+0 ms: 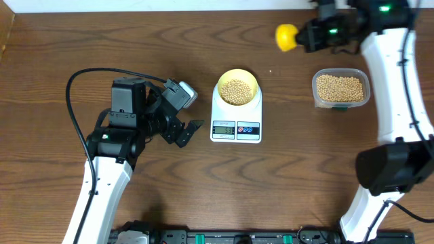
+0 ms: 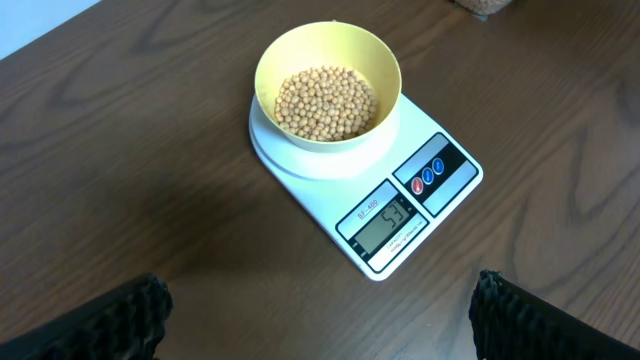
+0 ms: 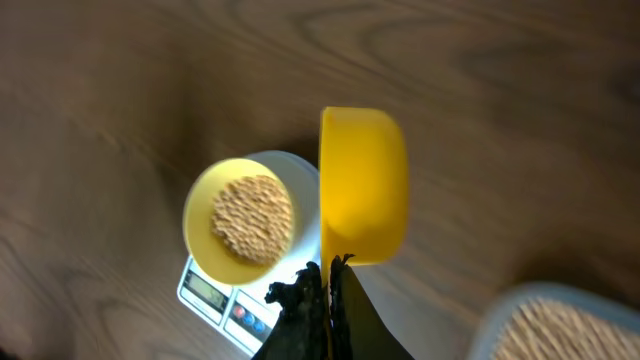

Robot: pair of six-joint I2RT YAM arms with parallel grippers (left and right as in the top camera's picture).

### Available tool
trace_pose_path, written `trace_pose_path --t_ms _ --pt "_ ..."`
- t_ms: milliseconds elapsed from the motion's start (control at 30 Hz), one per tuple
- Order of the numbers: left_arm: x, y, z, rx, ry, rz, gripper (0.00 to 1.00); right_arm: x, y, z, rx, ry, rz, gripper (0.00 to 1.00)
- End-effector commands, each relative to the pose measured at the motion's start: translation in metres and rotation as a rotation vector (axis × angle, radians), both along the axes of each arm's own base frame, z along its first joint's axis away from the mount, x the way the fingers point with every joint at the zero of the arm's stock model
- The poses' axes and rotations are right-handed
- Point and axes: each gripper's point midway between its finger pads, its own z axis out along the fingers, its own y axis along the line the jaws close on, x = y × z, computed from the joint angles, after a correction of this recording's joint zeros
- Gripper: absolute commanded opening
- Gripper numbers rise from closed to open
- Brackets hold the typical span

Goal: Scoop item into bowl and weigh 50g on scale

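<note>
Overhead, nearest the robot's base, the left gripper hovers well above the dark wood-grain table, just left of the scale and apart from it. The left wrist view shows its two black, ribbed fingers spread wide at the bottom corners, with nothing between them.

Next comes the scale, a flat white plastic body with rounded corners. At its near edge are a small grey display and three round buttons, one red and two blue. Digits are lit, and they appear to read 53. On the round platform at the scale's far end sits the bowl, a smooth, pale-yellow bowl about as wide as the platform. The beans lie inside it in a shallow heap, small, round and tan, covering the bottom.

Further off to the right, well apart from the scale, stands a clear plastic tub with rounded corners, holding more of the same beans.

Farthest away, the right gripper is clamped on the handle of a bright yellow scoop, held above the table between the bowl and the tub. In the right wrist view the glossy round cup is turned on its side, so its contents cannot be seen.
</note>
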Motion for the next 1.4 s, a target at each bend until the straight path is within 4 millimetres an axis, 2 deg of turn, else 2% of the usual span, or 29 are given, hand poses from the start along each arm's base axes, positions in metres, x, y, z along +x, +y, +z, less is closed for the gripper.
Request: trace_pose_path --t_ms 0,67,167,400,500,800,1367 --pt "0.000 0.000 -0.003 0.003 0.005 -0.007 0.98 0.000 0.038 -0.016 -0.076 -0.029 0.110 0.01" --pt "0.000 0.000 -0.003 0.003 0.005 -0.007 0.97 -0.006 0.059 -0.025 -0.083 -0.019 0.166 0.01" --pt "0.000 0.000 -0.003 0.003 0.006 -0.007 0.98 -0.013 0.080 -0.035 -0.081 0.007 0.212 0.01" --pt "0.000 0.000 -0.003 0.003 0.005 -0.007 0.98 -0.027 0.114 -0.057 -0.095 0.044 0.297 0.01" --pt "0.000 0.000 -0.003 0.003 0.006 -0.007 0.98 -0.030 0.122 -0.063 -0.099 0.058 0.314 0.01" --pt "0.000 0.000 -0.003 0.003 0.005 -0.007 0.98 -0.037 0.118 -0.083 -0.264 0.075 0.289 0.01" --pt "0.000 0.000 -0.003 0.003 0.006 -0.007 0.97 -0.044 0.124 -0.108 -0.293 0.139 0.315 0.01"
